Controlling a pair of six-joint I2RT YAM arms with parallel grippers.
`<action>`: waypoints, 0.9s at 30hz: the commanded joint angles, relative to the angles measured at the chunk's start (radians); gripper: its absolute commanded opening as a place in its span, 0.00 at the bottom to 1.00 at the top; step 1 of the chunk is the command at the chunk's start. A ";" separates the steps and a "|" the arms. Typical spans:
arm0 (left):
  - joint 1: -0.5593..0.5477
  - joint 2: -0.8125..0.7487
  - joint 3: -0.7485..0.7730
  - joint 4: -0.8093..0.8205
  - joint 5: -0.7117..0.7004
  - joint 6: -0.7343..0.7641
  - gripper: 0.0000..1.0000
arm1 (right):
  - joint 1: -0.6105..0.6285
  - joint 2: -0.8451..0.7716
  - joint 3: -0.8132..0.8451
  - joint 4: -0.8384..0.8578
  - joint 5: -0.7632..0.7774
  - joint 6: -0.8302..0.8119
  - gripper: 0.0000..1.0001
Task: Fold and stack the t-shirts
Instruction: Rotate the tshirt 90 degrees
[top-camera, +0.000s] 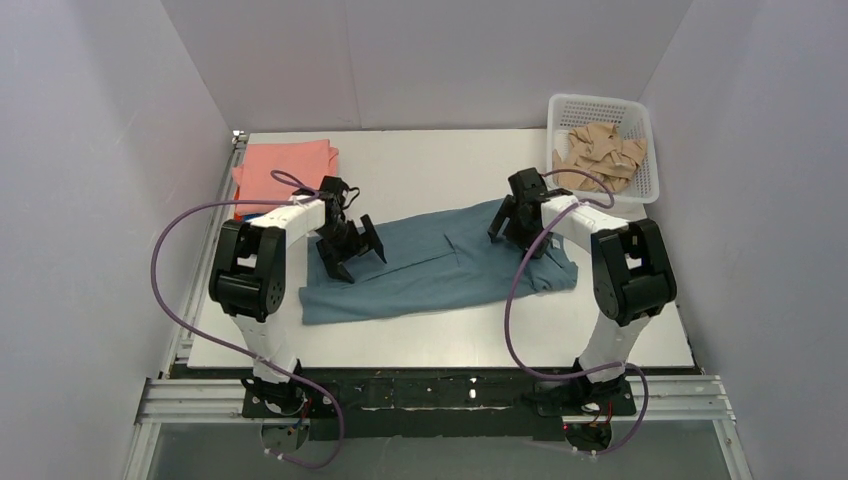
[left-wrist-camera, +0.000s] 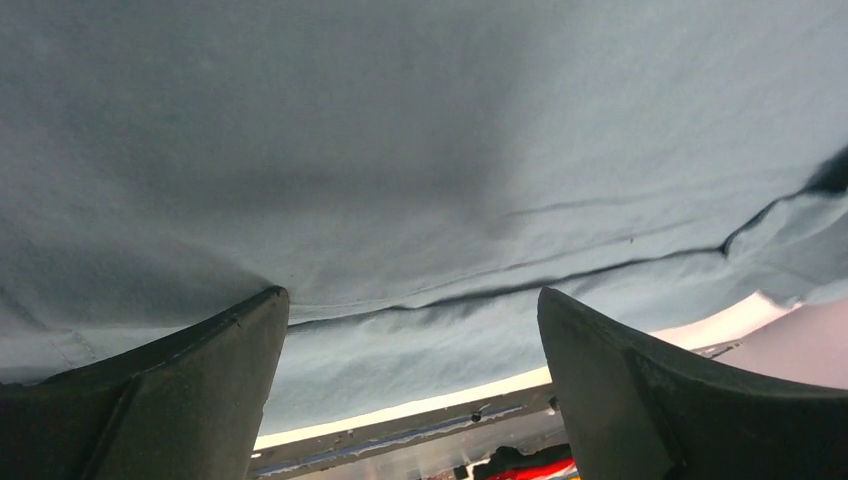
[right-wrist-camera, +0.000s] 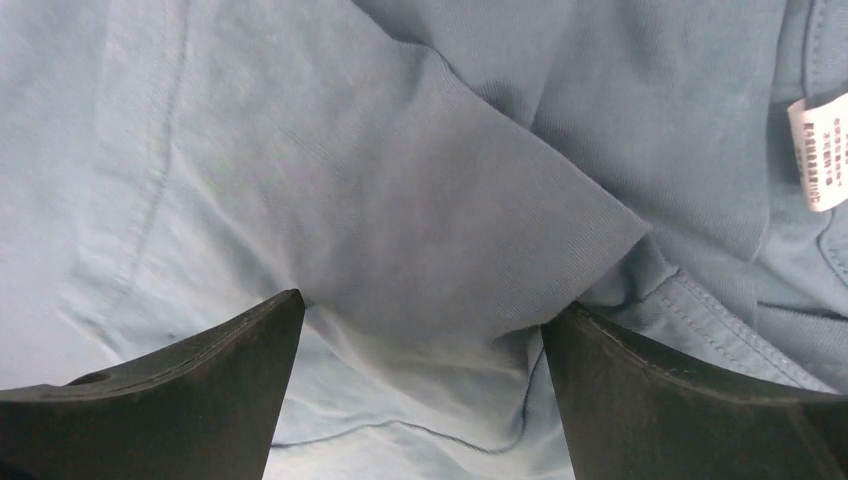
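One grey-blue shirt (top-camera: 430, 265) on show!
Left gripper (top-camera: 358, 262) above its left end, right gripper (top-camera: 510, 237) above its right; fingers wide, holding nothing.

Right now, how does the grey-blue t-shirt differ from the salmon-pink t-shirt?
The grey-blue t-shirt lies spread long and wrinkled in the middle of the table; the salmon-pink t-shirt is a compact folded rectangle at the far left. The grey-blue t-shirt covers more table than the salmon-pink t-shirt. Both lie flat.
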 joint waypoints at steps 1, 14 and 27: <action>-0.013 -0.023 -0.245 -0.094 0.012 -0.037 0.98 | 0.007 0.163 0.142 0.099 -0.154 -0.035 0.95; -0.150 -0.190 -0.490 0.024 0.087 -0.286 0.98 | 0.020 0.636 0.893 -0.164 -0.308 -0.165 0.92; -0.388 -0.018 -0.325 0.236 0.057 -0.562 0.98 | 0.001 0.896 1.273 -0.040 -0.457 -0.043 0.91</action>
